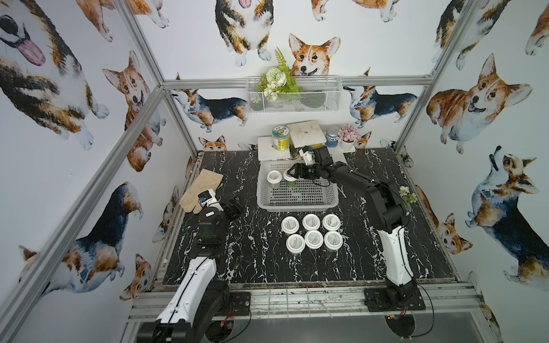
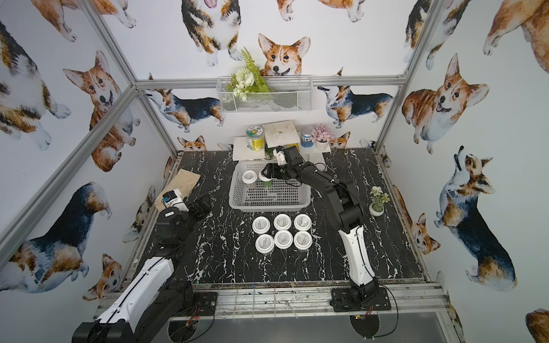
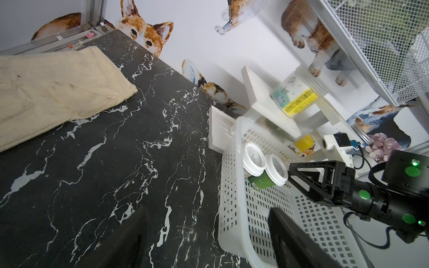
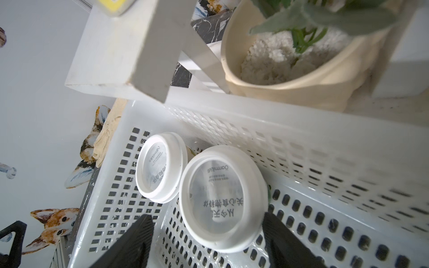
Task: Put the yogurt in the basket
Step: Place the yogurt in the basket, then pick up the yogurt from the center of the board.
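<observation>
Right wrist view: yogurt (image 4: 222, 197) stands upright in basket (image 4: 301, 139); axis vertical.

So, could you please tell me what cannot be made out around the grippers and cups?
Right gripper: in the right wrist view the lid of the nearer yogurt cup hides whether a pad touches its side.
Left gripper: in the left wrist view its fingers are blurred and cut by the edge.
Six yogurt cups on the table: in a top view the lid print is too small to read.
</observation>
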